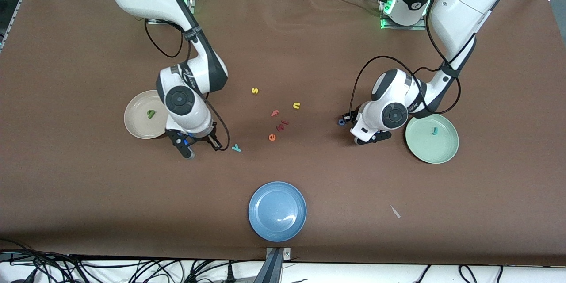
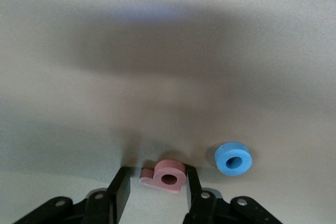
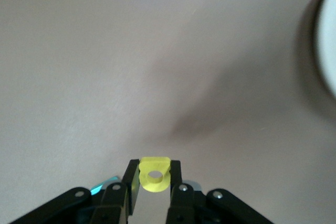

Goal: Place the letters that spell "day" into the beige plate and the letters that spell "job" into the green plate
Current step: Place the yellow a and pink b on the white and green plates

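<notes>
My right gripper point(image 3: 154, 178) squeezing yellow letter point(image 3: 154, 173) beside beige plate point(image 1: 132, 117), carrying it there. My left gripper point(image 2: 156, 188) closing around pink letter point(image 2: 165, 175), not yet tight, near green plate point(image 1: 446, 152).

The only readable signs were foam letters. An olive "d" point(image 1: 151, 113) lay in the beige plate point(image 1: 135, 126) and a teal "j" point(image 1: 435, 131) in the green plate point(image 1: 424, 152). On the table point(image 1: 88, 185) lay a yellow "s" point(image 1: 254, 90), a yellow "u" point(image 1: 296, 105), a pink "f" point(image 1: 274, 113), an orange "e" point(image 1: 272, 137), a teal "y" point(image 1: 236, 147), a blue "o" point(image 2: 233, 158) and a pink "b" point(image 2: 165, 176). A yellow "a" point(image 3: 154, 174) sat pinched in the right gripper point(image 3: 154, 167). Print on the arms was too small to read.
</notes>
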Available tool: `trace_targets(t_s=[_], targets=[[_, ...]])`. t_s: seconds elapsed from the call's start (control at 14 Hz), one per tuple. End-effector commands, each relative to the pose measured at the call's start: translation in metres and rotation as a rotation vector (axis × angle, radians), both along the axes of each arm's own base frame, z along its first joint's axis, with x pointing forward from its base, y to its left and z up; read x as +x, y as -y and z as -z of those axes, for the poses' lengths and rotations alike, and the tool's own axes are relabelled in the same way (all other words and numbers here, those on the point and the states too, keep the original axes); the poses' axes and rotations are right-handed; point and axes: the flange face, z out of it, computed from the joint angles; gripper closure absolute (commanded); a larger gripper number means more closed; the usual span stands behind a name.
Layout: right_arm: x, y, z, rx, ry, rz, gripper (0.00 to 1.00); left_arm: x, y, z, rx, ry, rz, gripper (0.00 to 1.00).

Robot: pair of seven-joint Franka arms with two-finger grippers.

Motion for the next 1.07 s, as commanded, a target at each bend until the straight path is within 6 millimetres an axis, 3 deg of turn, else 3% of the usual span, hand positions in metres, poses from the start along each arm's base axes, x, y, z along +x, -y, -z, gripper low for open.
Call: trace_targets(t_s=[0.0, 0.07, 0.28, 0.43, 0.64, 0.85, 1.0], targets=[[-0.006, 0.038, -0.025, -0.054, -0.115, -0.094, 1.00, 0.000, -0.003, 0.004, -0.011, -0.016, -0.042, 0.68], [-0.005, 0.058, -0.030, -0.069, -0.139, -0.116, 1.00, -0.001, -0.003, 0.004, -0.019, -0.023, -0.056, 0.75], [-0.022, 0.117, -0.021, -0.078, -0.202, -0.179, 1.00, 0.000, -0.004, 0.004, -0.018, -0.025, -0.061, 0.76], [-0.044, 0.152, -0.009, -0.065, -0.228, -0.218, 1.00, 0.005, -0.009, -0.004, -0.018, -0.013, -0.062, 0.76], [-0.087, 0.182, 0.027, -0.045, -0.167, -0.217, 1.00, 0.029, -0.035, -0.067, -0.019, 0.098, -0.074, 0.76], [-0.100, 0.199, 0.040, -0.049, -0.173, -0.212, 1.00, 0.050, -0.086, -0.111, -0.003, 0.113, -0.076, 0.76], [-0.105, 0.201, 0.047, -0.052, -0.184, -0.209, 1.00, 0.061, -0.142, -0.125, 0.001, 0.062, -0.086, 0.76]])
